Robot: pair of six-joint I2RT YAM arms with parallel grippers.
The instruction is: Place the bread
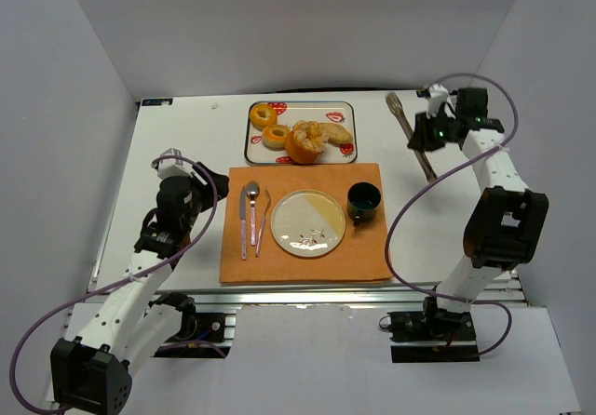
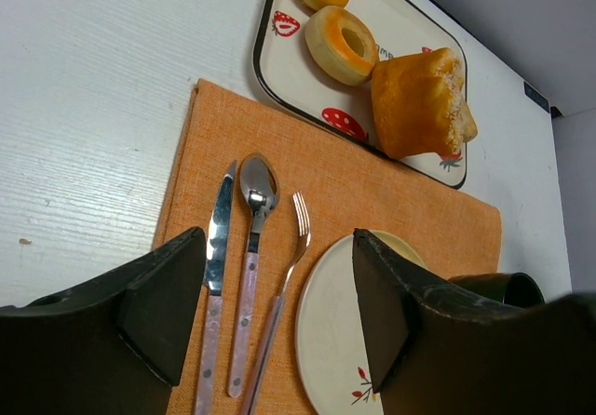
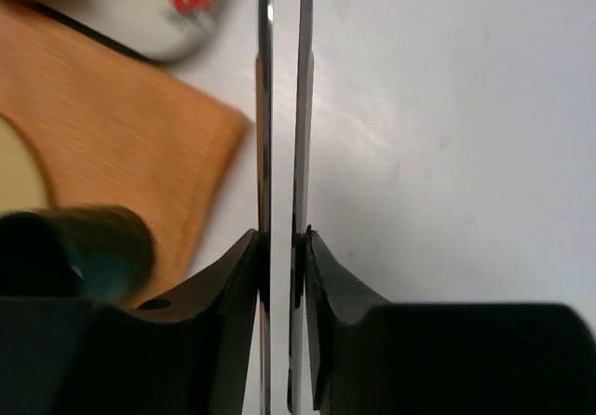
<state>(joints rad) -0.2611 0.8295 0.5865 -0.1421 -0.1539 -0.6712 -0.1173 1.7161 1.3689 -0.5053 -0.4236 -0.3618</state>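
Several breads lie on a strawberry-print tray (image 1: 346, 108) at the back: two ring-shaped ones (image 1: 263, 115) (image 1: 275, 136), an orange cake-like one (image 1: 305, 142) and a pale one (image 1: 337, 134). The cake (image 2: 419, 99) and a ring (image 2: 341, 43) also show in the left wrist view. An empty cream plate (image 1: 308, 222) sits on the orange placemat (image 1: 233, 266). My left gripper (image 1: 203, 185) is open and empty over the mat's left edge, its jaws (image 2: 277, 247) left of the cutlery. My right gripper (image 1: 430, 134) is shut on metal tongs (image 1: 411, 136) right of the tray, the blades (image 3: 265, 108) slightly apart.
A knife (image 1: 243, 221), spoon (image 1: 252, 206) and fork (image 1: 264, 220) lie left of the plate. A dark green cup (image 1: 364, 201) stands right of the plate. White walls enclose the table on three sides.
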